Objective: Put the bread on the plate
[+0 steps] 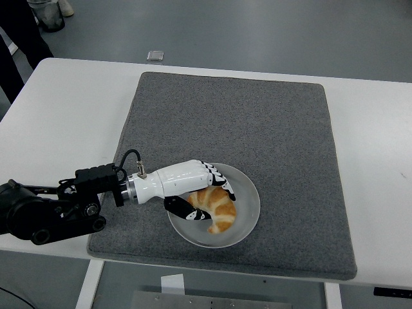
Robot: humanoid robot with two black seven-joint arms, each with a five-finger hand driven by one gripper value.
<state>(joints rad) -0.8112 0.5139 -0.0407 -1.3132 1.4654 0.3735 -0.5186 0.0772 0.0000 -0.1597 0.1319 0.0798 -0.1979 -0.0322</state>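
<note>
Nearest the table's front edge, the black left arm comes in from the left and crosses the near-left corner of a grey mat that covers most of the white table. The arm ends in a white left hand with black finger joints, reaching rightward over the near-left rim of a round grey plate. The plate sits on the mat toward its near edge, a little left of the mat's middle.

The bread, a golden croissant, lies inside the plate, curved with its tips pointing near and left. The hand's fingers arch loosely over the far side of the croissant, and the thumb lies at its near-left end; they appear relaxed around it rather than clamped, though whether they touch the crust cannot be told.

Beyond the plate the mat stretches bare to its far edge. Past the table, on the grey floor, a small pale square object lies near the far edge, and a person's dark trouser legs show at the far left.
</note>
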